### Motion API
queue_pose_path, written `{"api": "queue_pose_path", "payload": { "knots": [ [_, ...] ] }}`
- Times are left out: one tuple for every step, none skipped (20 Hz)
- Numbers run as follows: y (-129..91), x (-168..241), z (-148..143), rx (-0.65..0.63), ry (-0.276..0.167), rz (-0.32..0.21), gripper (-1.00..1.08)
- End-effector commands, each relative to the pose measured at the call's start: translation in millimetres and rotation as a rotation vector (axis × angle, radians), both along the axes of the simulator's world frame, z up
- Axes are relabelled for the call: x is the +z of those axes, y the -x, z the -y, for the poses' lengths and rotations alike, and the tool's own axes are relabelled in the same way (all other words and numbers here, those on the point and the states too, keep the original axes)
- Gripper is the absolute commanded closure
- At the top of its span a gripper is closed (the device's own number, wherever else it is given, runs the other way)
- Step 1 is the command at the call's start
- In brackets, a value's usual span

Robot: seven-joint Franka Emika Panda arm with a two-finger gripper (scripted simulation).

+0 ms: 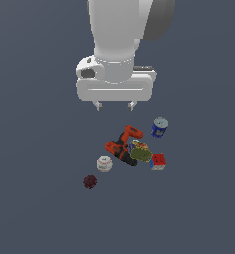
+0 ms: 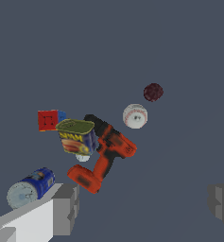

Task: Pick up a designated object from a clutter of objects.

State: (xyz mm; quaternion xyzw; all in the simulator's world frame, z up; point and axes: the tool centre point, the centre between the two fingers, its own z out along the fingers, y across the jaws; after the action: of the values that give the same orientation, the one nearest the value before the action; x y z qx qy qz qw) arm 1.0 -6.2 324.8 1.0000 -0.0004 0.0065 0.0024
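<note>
**Gripper high above the clutter, no object yet approached**

Gripper (image 1: 115, 105) fingers sit closest to my wrist camera, spread wide apart with nothing between them; I have them hanging well above the worktop (image 1: 34, 208).

Off to one side of the gripper, and apart from the pile, is the blue can (image 1: 159, 127). In the wrist view it lies just beyond one finger, silver top towards the camera. Below the gripper is the rest of the clutter: the orange-red drill (image 1: 123, 144), with a yellow-green tin (image 1: 140, 154) touching it, then the colour cube (image 1: 158, 161) just beside that. Farther out are the white ball (image 1: 104, 162) and the dark red ball (image 1: 90, 181).

I judge this to be the approach step. Next I need to shift sideways away from the can, then descend, minding the drill handle nearby.
</note>
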Motion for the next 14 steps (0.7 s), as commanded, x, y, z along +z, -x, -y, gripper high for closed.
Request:
{"api": "queue_pose_path", "payload": {
  "knots": [
    [0, 0, 0, 0.0, 0.0, 0.0, -0.92],
    [0, 0, 0, -0.001, 0.0, -0.001, -0.92],
    [1, -1, 1, -0.004, 0.0, -0.003, -0.92],
    [2, -1, 2, -0.009, -0.001, -0.006, -0.92],
    [3, -2, 4, -0.016, -0.001, -0.011, -0.92],
    [5, -4, 6, -0.024, -0.002, -0.017, -0.92],
    [6, -5, 8, -0.035, -0.003, -0.023, -0.92],
    [8, -5, 11, -0.043, -0.003, -0.028, -0.92],
    [9, -5, 12, -0.05, -0.004, -0.031, -0.92],
    [9, -5, 14, -0.055, -0.004, -0.033, -0.92],
    [10, -5, 15, -0.057, -0.005, -0.034, -0.92],
    [10, -5, 14, -0.057, -0.005, -0.034, -0.92],
    [9, -5, 14, -0.056, -0.005, -0.033, -0.92],
    [9, -5, 13, -0.053, -0.004, -0.032, -0.92]
  ]
}}
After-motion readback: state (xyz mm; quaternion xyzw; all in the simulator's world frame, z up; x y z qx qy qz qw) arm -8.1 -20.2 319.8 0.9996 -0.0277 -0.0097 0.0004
